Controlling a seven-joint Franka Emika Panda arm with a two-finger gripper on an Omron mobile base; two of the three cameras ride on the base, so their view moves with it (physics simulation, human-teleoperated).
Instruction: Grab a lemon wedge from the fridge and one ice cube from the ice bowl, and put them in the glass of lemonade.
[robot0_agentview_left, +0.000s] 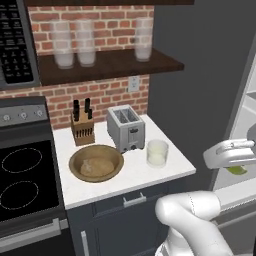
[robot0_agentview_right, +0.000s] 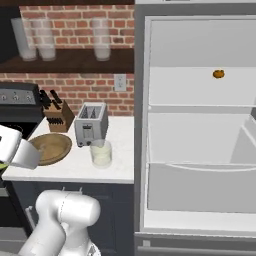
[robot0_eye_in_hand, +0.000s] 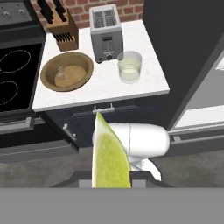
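Writing: I can read none; the stove panel (robot0_agentview_left: 22, 115) and the toaster (robot0_agentview_left: 126, 128) carry knobs and dials but no legible lettering or brand.

In the hand view I see the lemon wedge (robot0_eye_in_hand: 110, 156) pinched in the gripper (robot0_eye_in_hand: 111, 180), jaws drawn narrow on its base. Its long axis runs up the frame, pointed tip toward 12 o'clock, curved rind edge to 3 o'clock, straighter cut edge to 9 o'clock. From the left base view a sliver of the same yellow-green shows under the hand at about 3 o'clock, in front of the fridge (robot0_agentview_left: 200, 75), whose door stands open in the right base view.

On the white counter (robot0_agentview_left: 135, 172), the glass of lemonade (robot0_agentview_left: 157, 153) stands upright at the 4 o'clock side of the toaster, near but apart from it. The ice bowl (robot0_agentview_left: 96, 163) sits at the toaster's 8 o'clock, pale ice inside, with a knife block (robot0_agentview_left: 82, 125) at its 12 o'clock. A small orange item (robot0_agentview_right: 218, 74) rests on the upper fridge shelf. Three frosted glasses (robot0_agentview_left: 86, 44) line the wall shelf.
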